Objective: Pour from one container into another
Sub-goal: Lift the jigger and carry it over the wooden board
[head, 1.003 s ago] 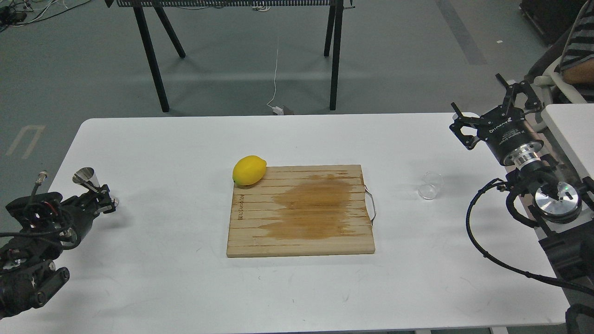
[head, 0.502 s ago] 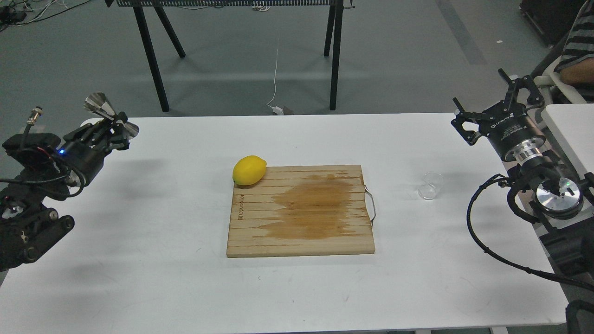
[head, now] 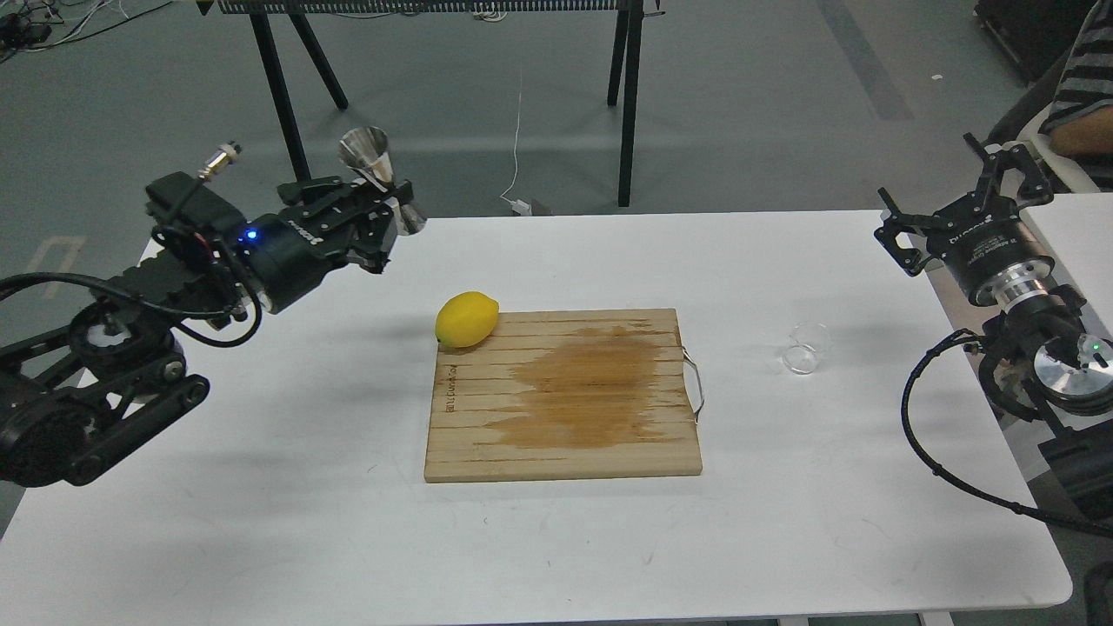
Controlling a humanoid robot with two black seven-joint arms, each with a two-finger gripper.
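The shiny steel jigger (head: 376, 172) is held in the air above the table's far left part, tilted a little, with my left gripper (head: 389, 202) shut on its narrow waist. The small clear glass cup (head: 806, 348) stands on the white table (head: 261, 487) to the right of the cutting board. My right gripper (head: 952, 187) hangs open above the table's right edge, well behind and to the right of the cup, with nothing between its fingers.
A wooden cutting board (head: 563, 396) with a wet stain and a wire handle lies mid-table. A yellow lemon (head: 467, 319) rests at its far left corner. A black trestle (head: 296, 104) stands behind the table, and a seated person (head: 1078, 78) is at far right.
My left arm has risen and swung right toward the table's middle, carrying the jigger from the left edge to above the far left. The right gripper drifted slightly right.
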